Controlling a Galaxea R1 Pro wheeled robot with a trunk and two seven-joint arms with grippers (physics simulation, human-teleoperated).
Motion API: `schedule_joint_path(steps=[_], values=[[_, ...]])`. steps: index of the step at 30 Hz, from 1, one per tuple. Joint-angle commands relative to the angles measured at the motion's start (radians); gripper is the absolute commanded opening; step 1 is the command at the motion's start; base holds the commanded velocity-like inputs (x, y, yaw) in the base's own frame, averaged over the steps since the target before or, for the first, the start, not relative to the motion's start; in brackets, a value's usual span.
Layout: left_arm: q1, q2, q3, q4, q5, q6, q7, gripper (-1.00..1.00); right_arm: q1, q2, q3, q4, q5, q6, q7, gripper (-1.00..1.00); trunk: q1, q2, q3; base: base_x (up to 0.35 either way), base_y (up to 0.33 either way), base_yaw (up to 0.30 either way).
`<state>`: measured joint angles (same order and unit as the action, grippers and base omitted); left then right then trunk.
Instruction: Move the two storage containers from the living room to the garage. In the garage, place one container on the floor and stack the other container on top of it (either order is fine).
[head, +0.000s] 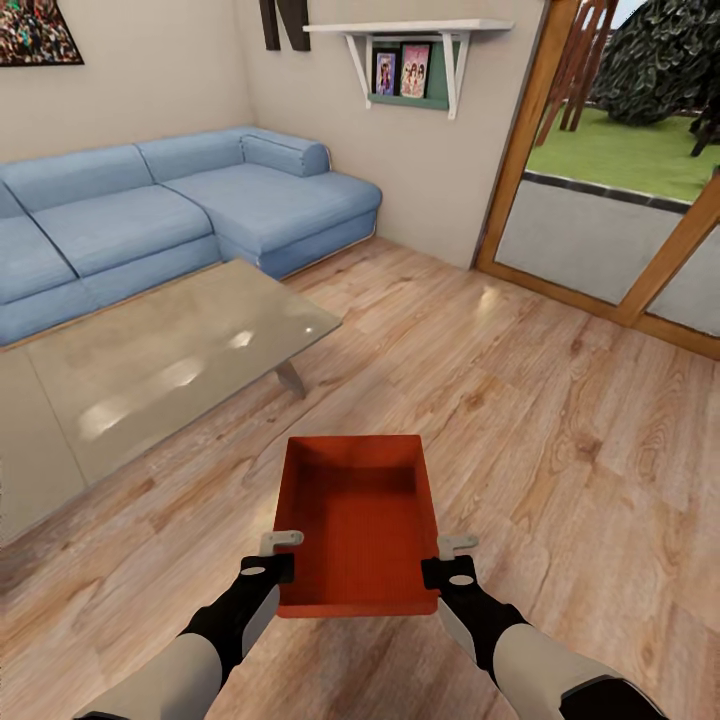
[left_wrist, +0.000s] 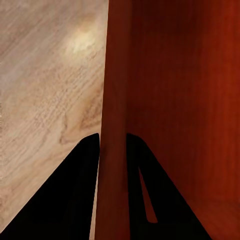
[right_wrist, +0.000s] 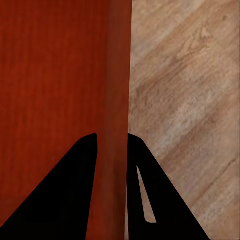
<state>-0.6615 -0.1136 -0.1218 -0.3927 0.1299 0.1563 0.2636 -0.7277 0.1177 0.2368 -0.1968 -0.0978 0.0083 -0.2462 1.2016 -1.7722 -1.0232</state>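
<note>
Orange container (head: 358, 520) held lower centre, long axis pointing away; left gripper (head: 282, 553) and right gripper (head: 455, 558) each clamp a side wall

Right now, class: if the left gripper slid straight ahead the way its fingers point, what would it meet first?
Nothing new at once: the left gripper already straddles the storage container wall and would slide along it. Beyond lies wood floor; depth unclear.

A: Container colour?
B: Storage container (head: 358, 520), plain orange-red. Sofa (head: 170, 215), light blue.
A: Floor?
B: Plank floor (head: 520, 400), light brown wood grain. Door frame (head: 520, 150), orange-brown. Shelf (head: 410, 28), white. Gripper fingers (left_wrist: 75, 200), black.
</note>
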Motion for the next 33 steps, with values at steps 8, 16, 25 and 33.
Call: schedule_joint_path(steps=[8,16,25,33], values=[[0.0,0.001,-0.008,-0.002,-0.004,0.008,0.016,-1.0,-0.001,-0.001,-0.005,-0.001,-0.007,-0.003,-0.005,-1.0,-0.031,0.056,0.025,0.0,0.0,0.0],[0.0,0.0,-0.008,-0.002,-0.004,0.008,0.016,-1.0,-0.001,-0.001,-0.005,-0.001,-0.007,-0.004,-0.005,-1.0,-0.062,0.112,0.05,0.0,0.0,0.0],[0.0,0.001,-0.008,-0.002,0.019,0.008,0.016,-1.0,-0.001,-0.001,-0.005,-0.001,-0.007,-0.005,-0.005,-1.0,-0.096,0.175,0.078,0.0,0.0,0.0],[0.0,0.002,-0.009,-0.002,0.038,0.008,0.016,-1.0,-0.001,-0.001,-0.005,-0.001,-0.007,-0.005,-0.005,-1.0,-0.127,0.231,0.103,0.0,0.0,0.0]])
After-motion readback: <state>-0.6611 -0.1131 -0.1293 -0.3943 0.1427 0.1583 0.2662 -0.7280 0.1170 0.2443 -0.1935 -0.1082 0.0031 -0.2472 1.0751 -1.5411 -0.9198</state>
